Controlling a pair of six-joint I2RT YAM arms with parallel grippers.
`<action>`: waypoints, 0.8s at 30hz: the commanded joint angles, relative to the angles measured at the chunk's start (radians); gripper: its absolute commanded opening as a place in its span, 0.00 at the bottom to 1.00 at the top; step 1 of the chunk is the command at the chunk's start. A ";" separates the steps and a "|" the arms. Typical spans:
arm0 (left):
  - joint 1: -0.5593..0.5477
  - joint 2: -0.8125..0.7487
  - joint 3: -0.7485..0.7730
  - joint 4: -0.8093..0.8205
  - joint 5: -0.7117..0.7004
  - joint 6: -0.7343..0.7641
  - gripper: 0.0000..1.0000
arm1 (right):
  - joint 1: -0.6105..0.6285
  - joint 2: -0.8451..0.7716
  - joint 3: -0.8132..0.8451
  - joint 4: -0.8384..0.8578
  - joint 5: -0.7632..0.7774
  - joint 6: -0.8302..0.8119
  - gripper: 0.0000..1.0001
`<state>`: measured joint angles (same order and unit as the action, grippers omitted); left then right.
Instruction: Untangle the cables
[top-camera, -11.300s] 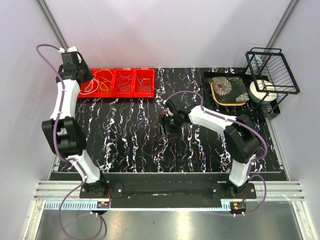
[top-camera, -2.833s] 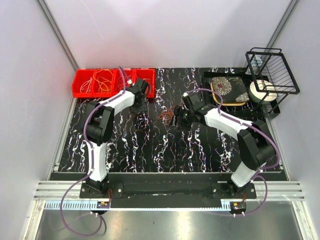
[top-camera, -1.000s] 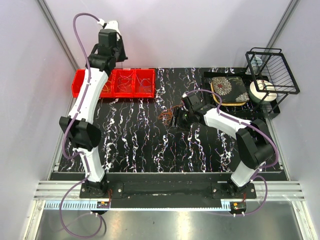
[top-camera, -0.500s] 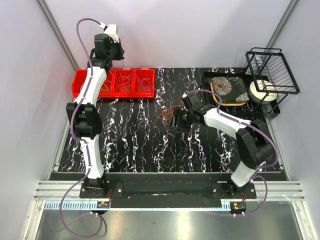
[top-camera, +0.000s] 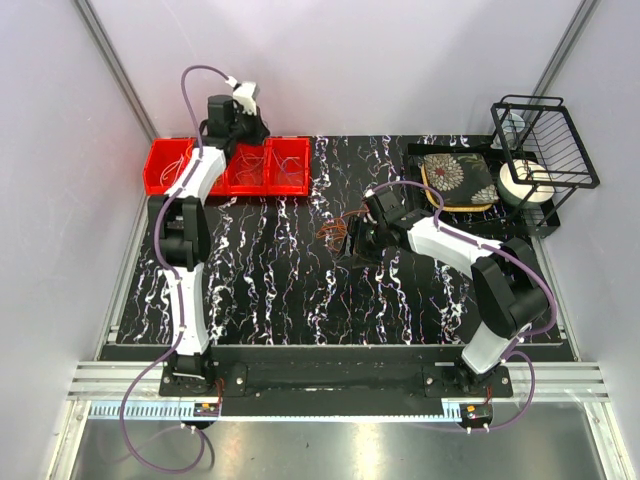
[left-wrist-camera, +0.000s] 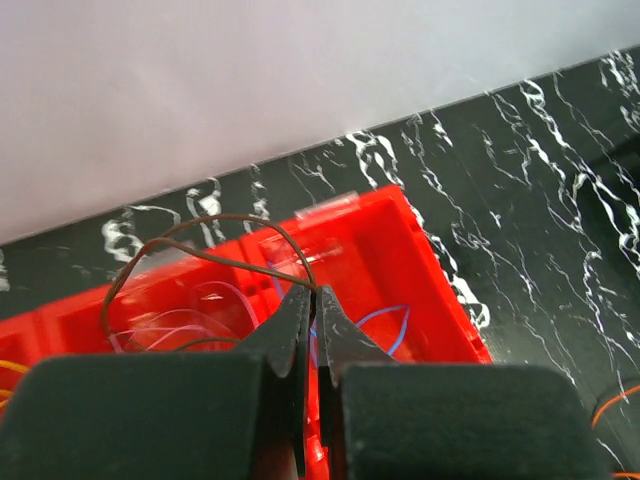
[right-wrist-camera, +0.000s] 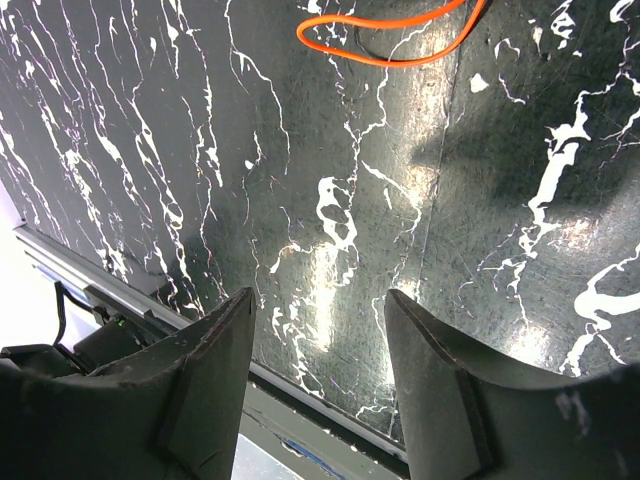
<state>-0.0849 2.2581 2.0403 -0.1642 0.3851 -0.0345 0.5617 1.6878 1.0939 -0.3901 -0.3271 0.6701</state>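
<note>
My left tool (left-wrist-camera: 312, 292) is closed completely. Its two fingers press together, and between their tips they pinch a thin brown wire (left-wrist-camera: 215, 216). From the tips this wire rises and bends away to the left in one open loop, which hangs in the air above the red bin (left-wrist-camera: 380, 255). The bin lies directly under the tool, at the far edge of the counter (left-wrist-camera: 560, 200), next to the pale wall. In the compartment just below and to the right of the fingertips I see a blue wire (left-wrist-camera: 403, 318). In the compartment to the left of them there are some pale wires (left-wrist-camera: 170, 322), white or pink, I cannot tell which. The far end of the brown loop goes down toward these pale wires, but I cannot tell if it touches them.

My right tool (right-wrist-camera: 318, 300) is partly open, and nothing is between its fingers (right-wrist-camera: 210, 380). It stands low over a bare part of the counter. Ahead of the fingertips an orange cable (right-wrist-camera: 398, 62) lies flat on the counter in a long loop, apart from both fingers.

In the top view a small heap of cables (top-camera: 335, 232), orange and brown, lies just beside the right tool, on the side that faces the left arm. This heap is well apart from the left tool and from the red bin.
</note>
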 joint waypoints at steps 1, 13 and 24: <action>0.000 -0.071 -0.092 0.095 0.052 -0.025 0.00 | -0.005 -0.017 0.004 0.005 -0.012 -0.015 0.60; 0.051 -0.062 -0.177 0.084 -0.045 -0.111 0.00 | -0.005 -0.010 -0.002 0.013 -0.024 -0.012 0.60; 0.051 -0.004 0.086 -0.129 -0.115 -0.208 0.70 | -0.005 0.003 0.001 0.014 -0.029 -0.007 0.60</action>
<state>-0.0319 2.2829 2.0331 -0.2543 0.3111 -0.1921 0.5617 1.6878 1.0935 -0.3889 -0.3359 0.6704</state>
